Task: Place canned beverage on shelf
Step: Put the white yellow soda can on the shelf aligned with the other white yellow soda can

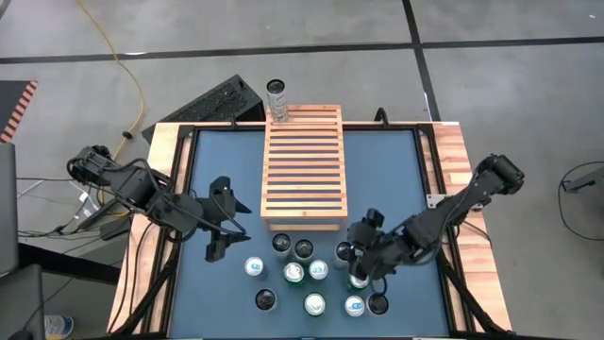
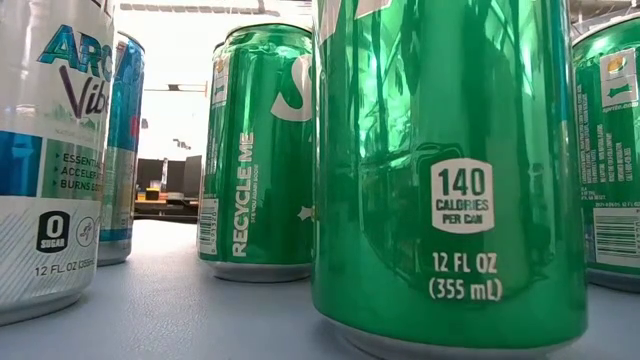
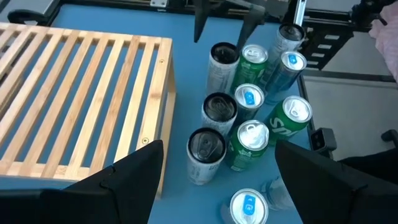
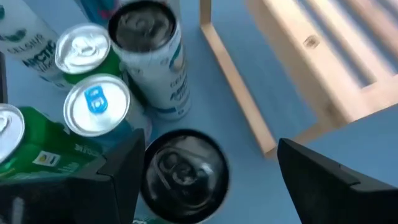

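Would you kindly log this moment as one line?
shelf: one can on far end | left gripper: open, beside shelf | right gripper: open, over can cluster | nothing held

Two dark, jointed arms (matte black throughout) end in flat, wedge-shaped black fingers

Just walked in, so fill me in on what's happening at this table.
A two-armed robot is stocking drink cans onto the wooden shelf. One can already stands at the shelf's far end; the rest of the cans cluster on the blue table at its near end. The right gripper hangs over that cluster with jaws open above a dark-topped can, nothing gripped. The left gripper waits open beside the shelf.
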Robot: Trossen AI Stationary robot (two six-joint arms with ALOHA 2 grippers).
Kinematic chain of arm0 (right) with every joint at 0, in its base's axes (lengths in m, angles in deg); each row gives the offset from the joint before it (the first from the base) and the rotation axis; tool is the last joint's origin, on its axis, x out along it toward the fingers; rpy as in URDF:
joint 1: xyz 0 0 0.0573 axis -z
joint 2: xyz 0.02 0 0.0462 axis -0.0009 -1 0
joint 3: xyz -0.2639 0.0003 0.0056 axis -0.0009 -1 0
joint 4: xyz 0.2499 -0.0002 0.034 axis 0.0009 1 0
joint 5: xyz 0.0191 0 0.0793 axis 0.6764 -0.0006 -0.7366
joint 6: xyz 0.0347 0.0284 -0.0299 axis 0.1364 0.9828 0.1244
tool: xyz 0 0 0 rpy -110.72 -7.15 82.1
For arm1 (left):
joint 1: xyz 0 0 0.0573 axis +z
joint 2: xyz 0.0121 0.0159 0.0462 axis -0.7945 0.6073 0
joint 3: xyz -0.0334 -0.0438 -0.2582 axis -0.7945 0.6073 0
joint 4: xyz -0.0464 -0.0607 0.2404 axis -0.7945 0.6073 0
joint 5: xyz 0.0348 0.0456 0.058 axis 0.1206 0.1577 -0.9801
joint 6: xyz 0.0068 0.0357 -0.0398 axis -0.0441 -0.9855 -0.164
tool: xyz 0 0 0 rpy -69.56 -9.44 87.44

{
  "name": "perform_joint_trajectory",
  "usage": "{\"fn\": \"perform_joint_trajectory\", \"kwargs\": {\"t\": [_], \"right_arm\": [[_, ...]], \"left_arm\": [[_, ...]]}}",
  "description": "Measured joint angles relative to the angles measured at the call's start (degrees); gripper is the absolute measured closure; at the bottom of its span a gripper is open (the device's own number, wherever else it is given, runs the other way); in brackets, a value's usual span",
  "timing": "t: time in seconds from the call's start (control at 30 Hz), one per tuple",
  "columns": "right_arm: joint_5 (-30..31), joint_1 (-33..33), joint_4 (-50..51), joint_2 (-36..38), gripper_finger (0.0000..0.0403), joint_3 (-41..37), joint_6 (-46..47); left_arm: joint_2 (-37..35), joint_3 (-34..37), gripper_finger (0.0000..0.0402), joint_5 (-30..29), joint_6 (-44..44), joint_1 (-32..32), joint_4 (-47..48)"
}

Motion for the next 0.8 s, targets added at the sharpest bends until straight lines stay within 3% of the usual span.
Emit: {"fn": "perform_joint_trajectory", "kwargs": {"t": [0.8], "right_arm": [[-0.61,-0.21,0.42,-8.28,0.0098,0.66,8.12]], "left_arm": [[-0.01,0.02,0.0106,-2.09,-1.86,-0.17,0.40]]}}
